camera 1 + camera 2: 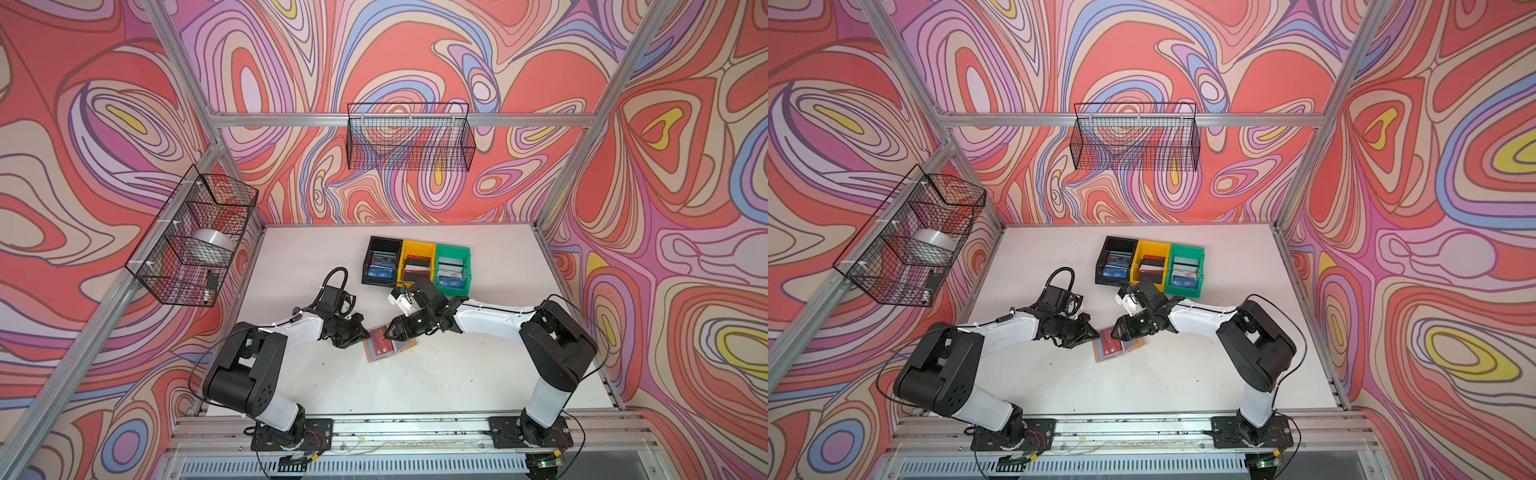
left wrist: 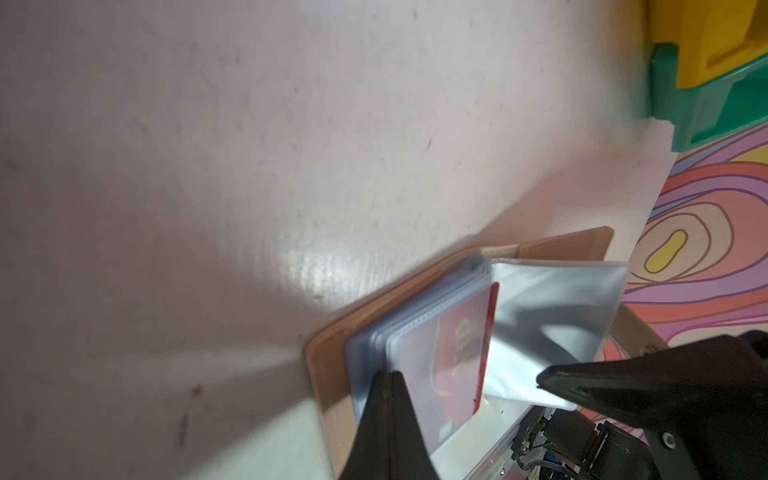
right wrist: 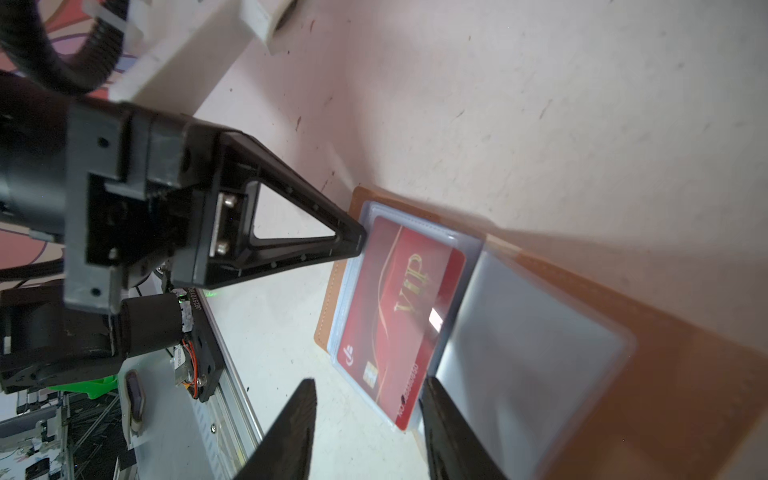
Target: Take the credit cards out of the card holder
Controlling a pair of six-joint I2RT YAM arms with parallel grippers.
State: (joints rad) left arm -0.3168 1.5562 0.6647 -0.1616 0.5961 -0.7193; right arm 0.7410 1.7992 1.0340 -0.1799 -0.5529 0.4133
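A big flat white table (image 1: 457, 382) holds three plastic box bins in a row at the far side: a black bin (image 1: 384, 240), a yellow bin (image 1: 417, 245) and a green bin (image 1: 453, 249). Nearer, in the middle, the small tan-pink card holder (image 1: 376, 355) lies open and flat. Its clear plastic sleeves face up. A thin red plastic credit card (image 3: 399, 307) with gold "VIP" letters sits in the left sleeve. The left gripper (image 3: 358, 241) has its black fingers pressed together. Its tip touches the holder's left side. The right gripper (image 3: 370, 382) has its fingers spread, one on each side of the card's edge.
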